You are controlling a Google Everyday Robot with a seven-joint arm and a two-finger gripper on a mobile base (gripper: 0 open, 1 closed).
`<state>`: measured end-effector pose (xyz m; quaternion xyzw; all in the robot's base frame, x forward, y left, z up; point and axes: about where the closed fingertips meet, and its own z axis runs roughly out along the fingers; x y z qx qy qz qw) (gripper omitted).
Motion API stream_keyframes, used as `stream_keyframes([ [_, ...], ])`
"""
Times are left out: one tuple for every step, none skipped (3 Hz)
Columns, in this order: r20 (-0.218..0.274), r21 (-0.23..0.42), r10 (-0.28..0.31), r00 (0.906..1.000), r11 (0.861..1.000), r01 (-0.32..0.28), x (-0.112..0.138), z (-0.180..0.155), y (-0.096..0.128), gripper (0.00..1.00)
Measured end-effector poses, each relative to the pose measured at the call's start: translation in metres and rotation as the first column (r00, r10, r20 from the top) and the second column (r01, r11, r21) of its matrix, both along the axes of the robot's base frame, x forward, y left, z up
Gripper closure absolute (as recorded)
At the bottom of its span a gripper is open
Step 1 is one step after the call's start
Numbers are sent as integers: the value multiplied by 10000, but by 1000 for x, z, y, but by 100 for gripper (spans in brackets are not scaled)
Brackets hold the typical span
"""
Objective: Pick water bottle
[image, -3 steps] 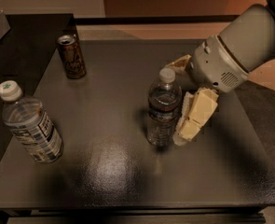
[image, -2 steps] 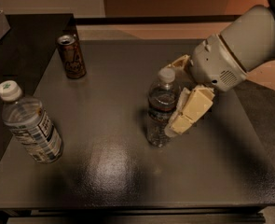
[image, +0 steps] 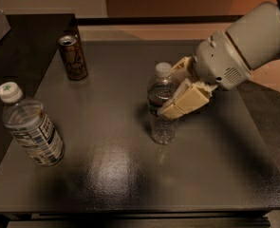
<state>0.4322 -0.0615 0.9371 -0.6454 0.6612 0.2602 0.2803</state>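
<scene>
Since a moment ago my gripper point(image: 170, 90) has closed in; jaws now closing around the water bottle point(image: 162, 127) at its middle. Grasp nearly made, I judge; next, lift straight off the tabletop point(image: 106, 175).

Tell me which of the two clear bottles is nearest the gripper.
The slim water bottle with the plain white cap: the gripper is right at its middle. The fatter printed-label bottle stands far off to the left.

Dim warm light; glare patch on table point(image: 116, 170) front; shadow beneath end effector point(image: 171, 90) at water bottle point(image: 162, 125).
</scene>
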Motion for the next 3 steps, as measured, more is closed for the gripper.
stream_keyframes([
  [214, 185, 12, 9998, 9998, -16, 1, 21, 0, 89],
  [481, 373, -122, 9988, 9992, 104, 8, 46, -1, 100],
  [759, 955, -385, 9964, 9949, 311, 24, 92, -1, 100],
])
